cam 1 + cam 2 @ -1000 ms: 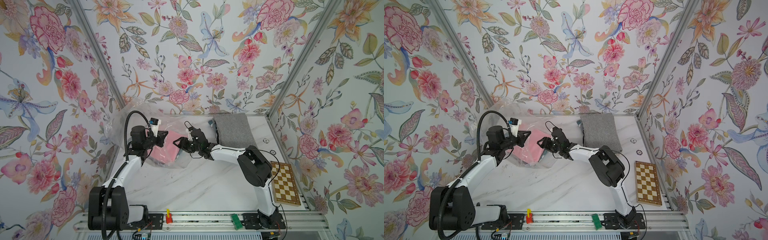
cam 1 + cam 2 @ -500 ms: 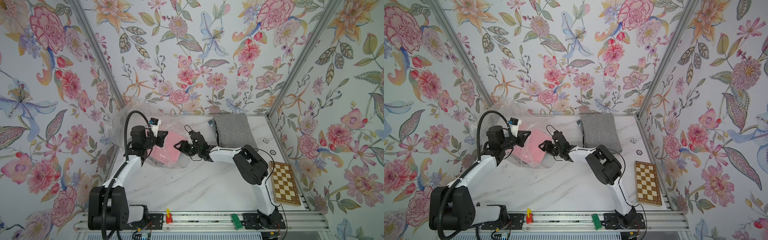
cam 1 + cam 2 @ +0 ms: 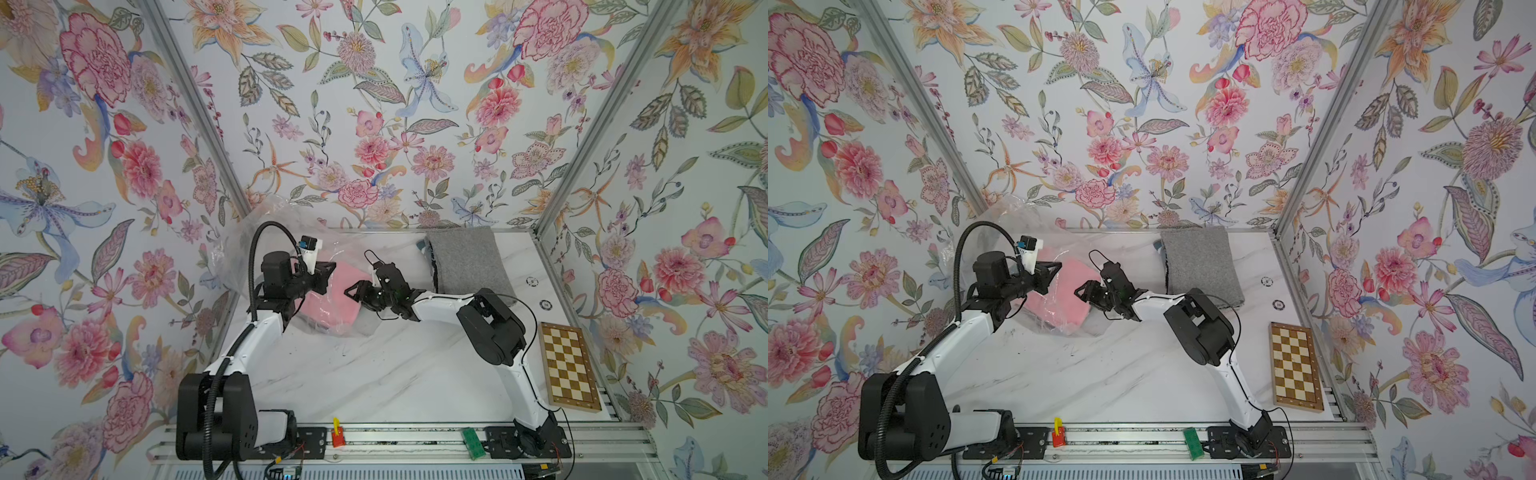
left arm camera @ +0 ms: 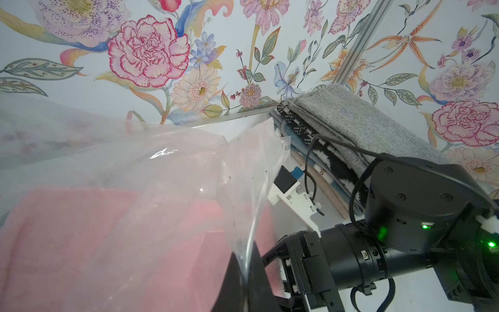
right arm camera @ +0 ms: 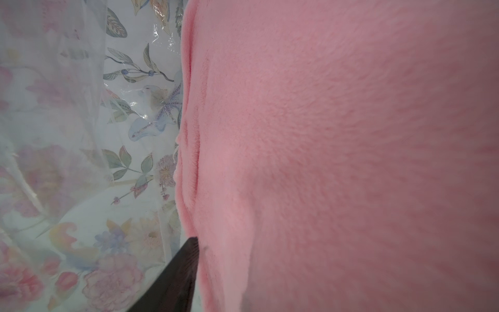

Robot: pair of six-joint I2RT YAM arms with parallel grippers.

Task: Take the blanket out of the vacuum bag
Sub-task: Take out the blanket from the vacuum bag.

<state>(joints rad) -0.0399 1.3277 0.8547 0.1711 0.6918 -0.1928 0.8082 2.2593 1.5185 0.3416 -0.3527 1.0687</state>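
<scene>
The pink blanket [image 3: 336, 299] [image 3: 1059, 291] lies inside the clear crinkly vacuum bag [image 3: 249, 232] [image 3: 1000, 216] at the table's back left. My left gripper [image 3: 330, 270] [image 3: 1057, 268] is shut on the bag's upper plastic edge; in the left wrist view the film [image 4: 162, 162] runs down between its dark fingers [image 4: 232, 283]. My right gripper [image 3: 355, 291] [image 3: 1081, 291] reaches into the mouth, its jaws astride the blanket's near edge. In the right wrist view one dark finger [image 5: 172, 281] presses against the pink fleece [image 5: 324, 162]; the other is hidden behind it.
A stack of folded blankets with a grey one on top [image 3: 469, 262] sits at the back right, close behind my right wrist. A chessboard [image 3: 571, 365] lies at the right edge, with two small round tokens [image 3: 532, 281] near it. Flowered walls close in on three sides.
My right gripper has moved down into the bag's mouth onto the blanket's edge, and its jaws have narrowed. The left arm has held still with the plastic.
</scene>
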